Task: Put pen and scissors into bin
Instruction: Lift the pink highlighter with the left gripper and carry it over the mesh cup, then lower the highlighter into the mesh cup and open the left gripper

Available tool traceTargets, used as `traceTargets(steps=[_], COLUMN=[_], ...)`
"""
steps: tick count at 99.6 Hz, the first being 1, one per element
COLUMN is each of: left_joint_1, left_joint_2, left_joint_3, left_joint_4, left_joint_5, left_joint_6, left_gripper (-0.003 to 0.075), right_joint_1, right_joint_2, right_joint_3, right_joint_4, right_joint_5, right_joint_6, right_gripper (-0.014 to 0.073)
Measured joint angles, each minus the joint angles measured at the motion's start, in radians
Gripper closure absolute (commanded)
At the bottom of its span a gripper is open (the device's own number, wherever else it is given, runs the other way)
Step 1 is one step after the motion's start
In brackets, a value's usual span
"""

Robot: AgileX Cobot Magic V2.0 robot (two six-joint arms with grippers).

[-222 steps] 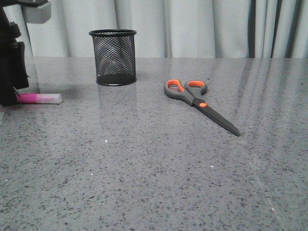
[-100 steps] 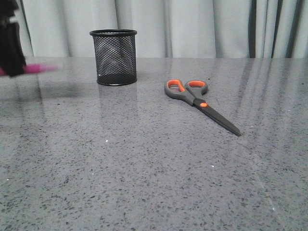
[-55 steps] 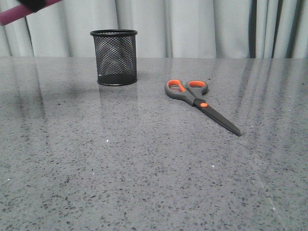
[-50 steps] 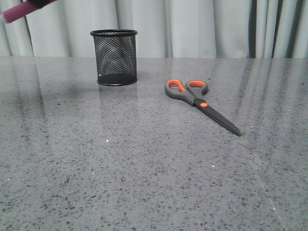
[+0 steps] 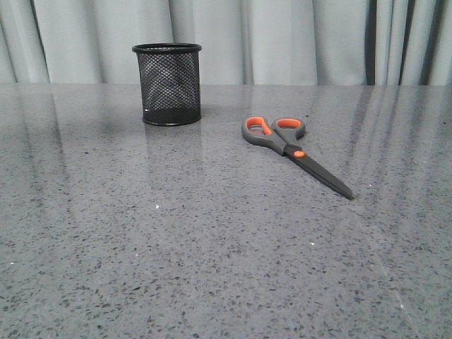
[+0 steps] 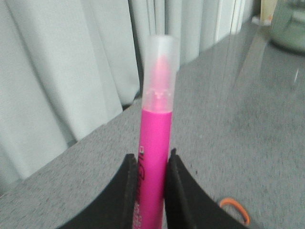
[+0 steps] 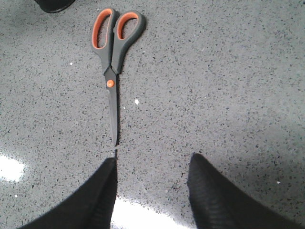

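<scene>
A: Fingers (image 6: pixel 127 191) of the left gripper (image 6: pixel 151 191), left wrist view?
B: Pinching the pen (image 6: pixel 156 157) at its magenta barrel; whitish cap points away from the jaws, above the table (image 6: pixel 248 119), curtain (image 6: pixel 57 71) behind.

A: Right wrist view?
B: Right gripper (image 7: pixel 152 191) partly open, empty, above the table. Scissors (image 7: pixel 113 57) lie flat, closed, tip toward the left finger, not touching.

A: Front view?
B: Bin (image 5: pixel 167 84) upright at rear left. Scissors right of it, well apart, handles nearer the bin. No arm in frame.

The left hand (image 6: pixel 151 191) is clamping its two black fingers (image 6: pixel 125 191) tight, while the right hand (image 7: pixel 151 191) is hanging with fingers (image 7: pixel 217 195) spread apart.
</scene>
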Motion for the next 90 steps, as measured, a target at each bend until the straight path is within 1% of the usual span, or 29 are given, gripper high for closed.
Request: traceTargets(steps=[13,27,69,90], left_joint_1=[0.000,0.000,0.000,0.000], left_joint_2=[0.066,0.130,0.208,0.215], left_joint_3=[0.000,0.000,0.000,0.000], left_joint_4=[-0.152,-0.236,-0.258,-0.206], left_joint_5=[0.002,0.004,0.004,0.004], left_joint_6=[0.093,0.158,0.216,0.222], left_gripper=[0.0741,0.0741,0.0741,0.0741], right_joint_1=[0.000,0.000,0.000,0.000], right_joint_2=[0.000,0.000,0.000,0.000], right_joint_3=[0.000,0.000,0.000,0.000], right_joint_4=[0.000,0.002,0.002,0.002], right_joint_5=[0.000,0.000,0.000,-0.002], right_joint_6=[0.000,0.000,0.000,0.000], right_gripper=[0.0284,0.0284,0.0284,0.0284])
